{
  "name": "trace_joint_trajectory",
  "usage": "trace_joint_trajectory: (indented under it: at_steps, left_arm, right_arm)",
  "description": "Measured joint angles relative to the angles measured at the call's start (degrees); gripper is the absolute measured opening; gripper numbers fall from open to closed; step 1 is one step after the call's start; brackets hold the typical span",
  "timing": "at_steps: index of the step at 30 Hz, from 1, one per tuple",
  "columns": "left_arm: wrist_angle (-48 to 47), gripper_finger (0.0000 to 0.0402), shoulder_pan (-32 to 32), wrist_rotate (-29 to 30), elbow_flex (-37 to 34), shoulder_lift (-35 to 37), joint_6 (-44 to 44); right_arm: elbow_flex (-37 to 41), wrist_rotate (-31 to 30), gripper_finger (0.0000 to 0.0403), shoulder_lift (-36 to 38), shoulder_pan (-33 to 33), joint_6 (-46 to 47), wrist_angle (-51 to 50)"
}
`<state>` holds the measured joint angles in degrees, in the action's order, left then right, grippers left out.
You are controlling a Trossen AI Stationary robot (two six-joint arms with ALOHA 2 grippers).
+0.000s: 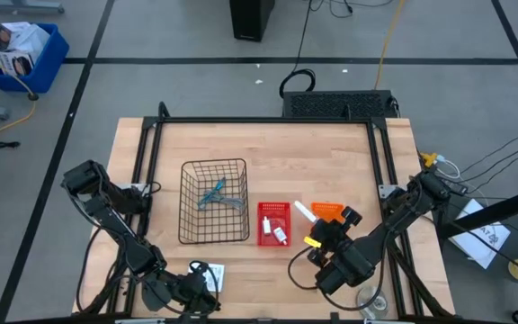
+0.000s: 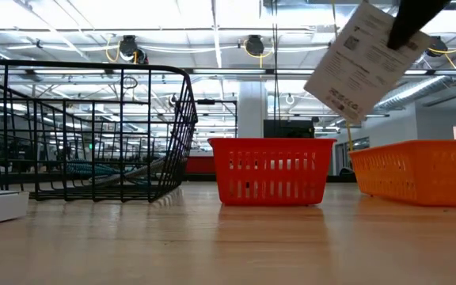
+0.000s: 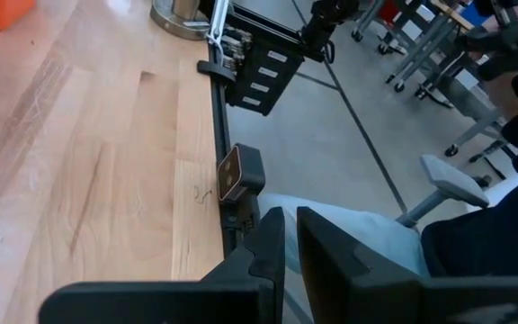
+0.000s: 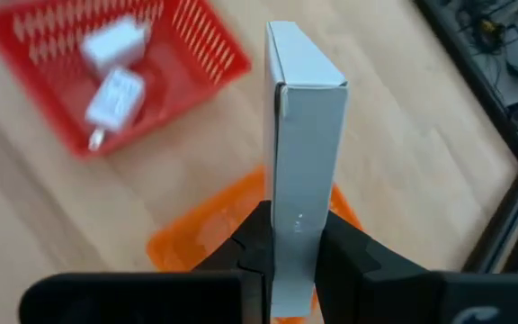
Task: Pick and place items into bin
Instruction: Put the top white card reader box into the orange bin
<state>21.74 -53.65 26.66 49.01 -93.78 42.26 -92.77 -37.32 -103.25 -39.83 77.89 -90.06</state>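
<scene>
Right gripper (image 4: 290, 241) clamps white card packet (image 4: 299, 144) edge-on above orange basket (image 4: 200, 236), mostly hidden beneath; left gripper (image 3: 288, 247) narrow, empty.

Grey floor (image 1: 151, 36) crossed by dark tape lines. A blue bin (image 1: 23, 56) of papers is seen far left, a black box (image 1: 252, 18) at the far edge. Cables (image 1: 502, 162) are trailed at right. Ceiling strip lights (image 2: 93, 16) are lit beyond the wooden table (image 1: 268, 148).
</scene>
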Motion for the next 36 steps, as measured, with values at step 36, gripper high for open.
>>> trace_joint_trajectory:
  at_steps: [36]
  left_arm:
    - [-0.07,0.0037,0.0,0.91,0.02,0.02,-0.57]
  right_arm:
    - [16.8,17.42,0.0062,-0.05,5.01,-21.8,1.17]
